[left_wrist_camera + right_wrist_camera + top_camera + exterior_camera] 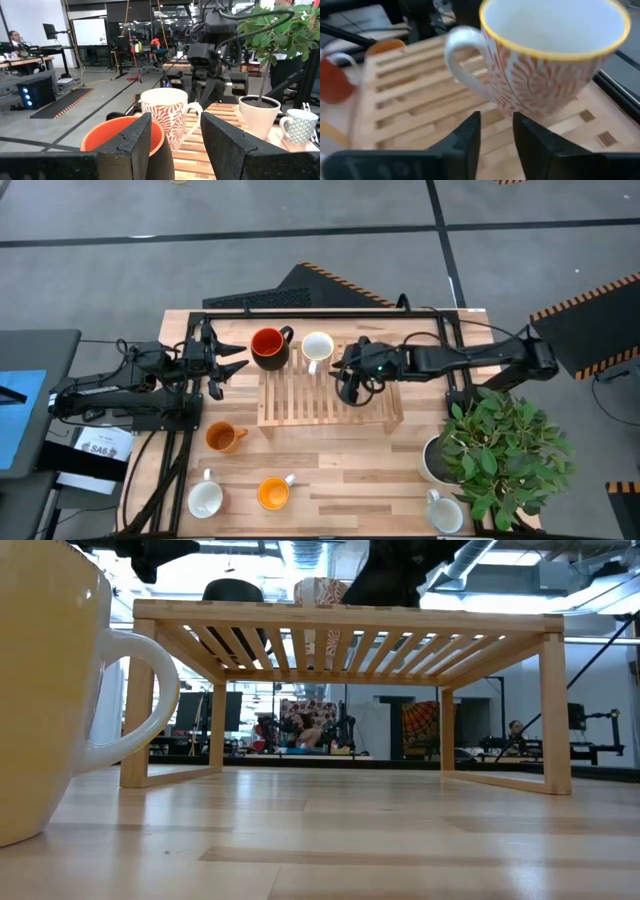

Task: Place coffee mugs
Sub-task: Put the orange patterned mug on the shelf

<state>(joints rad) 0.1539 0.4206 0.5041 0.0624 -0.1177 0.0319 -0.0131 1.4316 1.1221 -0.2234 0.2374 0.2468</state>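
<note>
Mugs first. White mug with red leaf pattern (545, 55) standing upright on the pale wooden slatted rack (330, 405), at its back edge, handle turned toward the front edge of the desk. Right tool (347, 388) low over the rack, just beside that mug, fingers only a little apart, nothing between them. Dark mug with red inside (268, 346) next to the patterned mug, at the rack's back left corner.

Left tool (232, 360) near the dark mug, at the left edge of the rack, fingers wide apart and empty, pointing toward both mugs (175, 120).

Orange mug (222, 437) on the light wooden desk (350, 480) left of the rack. Nearer the front edge, a white mug (205, 500) and a second orange mug (273, 493) side by side. Pale patterned mug (445, 513) at the front right corner, beside the white pot with a leafy green plant (505, 450).

Grey floor around the desk, with black-and-yellow striped mats. Far off in the room, more desks, screens, cables, and a person (15, 37) sitting.
</note>
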